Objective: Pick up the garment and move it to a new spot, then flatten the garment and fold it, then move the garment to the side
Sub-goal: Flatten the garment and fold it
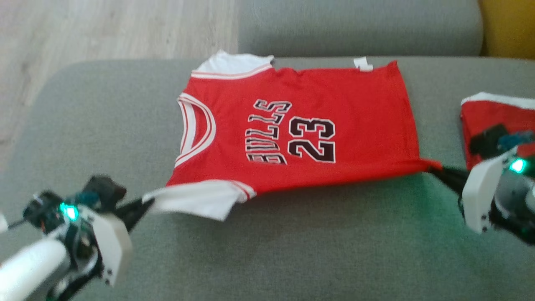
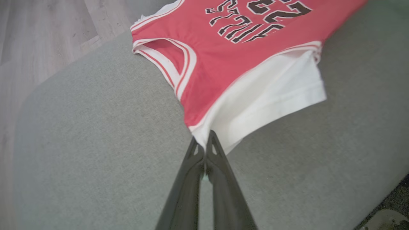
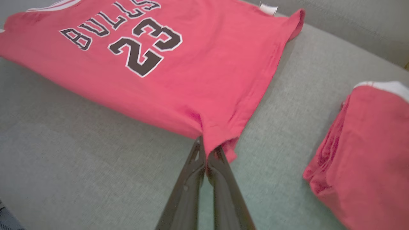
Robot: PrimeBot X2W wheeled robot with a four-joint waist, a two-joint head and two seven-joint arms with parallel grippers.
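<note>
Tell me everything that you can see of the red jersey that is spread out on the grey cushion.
The jersey is red, seemingly thin soft cloth, with white sleeves, white-striped neck trim and black BULLS and 23 on the front. It lies spread almost flat, front up, on the grey cushion, neck toward the robot's left. The left pincer is shut on the near white sleeve, the right pincer on the near hem corner, stretching the near edge between them.
</note>
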